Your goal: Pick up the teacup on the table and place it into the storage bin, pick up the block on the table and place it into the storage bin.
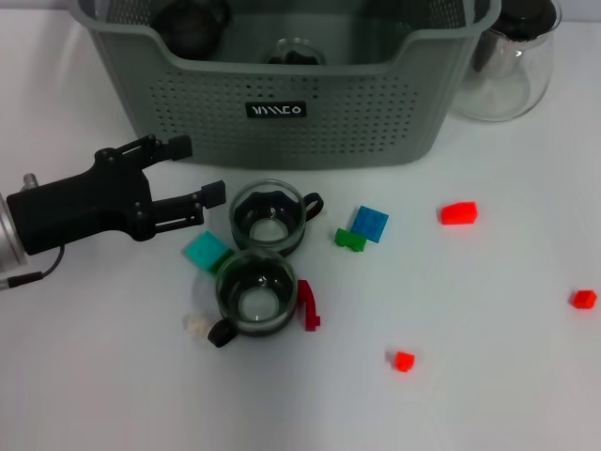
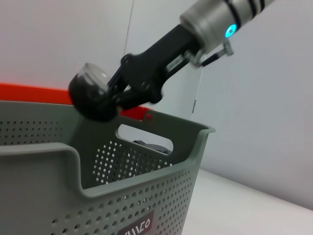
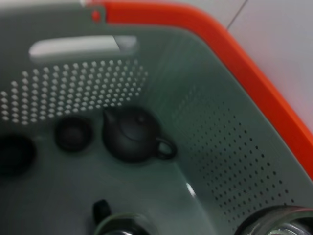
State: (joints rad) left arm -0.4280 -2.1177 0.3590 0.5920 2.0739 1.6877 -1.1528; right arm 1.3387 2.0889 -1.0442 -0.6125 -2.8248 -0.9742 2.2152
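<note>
Judging progress from the head view: partly done, much left. The storage bin [image 1: 310, 113] stands at the far side of the tabletop [image 1: 470, 376], and a glass cup [image 1: 293, 53] already lies inside it beside a dark object that I cannot identify from this view. The right wrist view, looking down into the bin, shows a dark teapot [image 3: 133, 134], a small dark cup [image 3: 73, 133] and glass rims at the picture's edge.

Still out on the tabletop: two glass teacups, one [image 1: 268, 218] nearer the bin and one [image 1: 254, 297] just in front of it, nearly touching. Blocks still out: teal block [image 1: 207, 251] against the cups, blue block [image 1: 370, 224], green block [image 1: 350, 240], dark red block [image 1: 308, 308], and red blocks [image 1: 458, 213] scattered to the right.

Left hand [image 1: 199, 174] is held well above the table beside the nearer-bin teacup, fingers spread wide, holding nothing. Likely lining up on that cup.

Right hand [image 2: 100, 98] hangs over the bin in the left wrist view; it is closed on a dark object.

A clear carafe [image 1: 507, 66] stands to the right of the bin.
</note>
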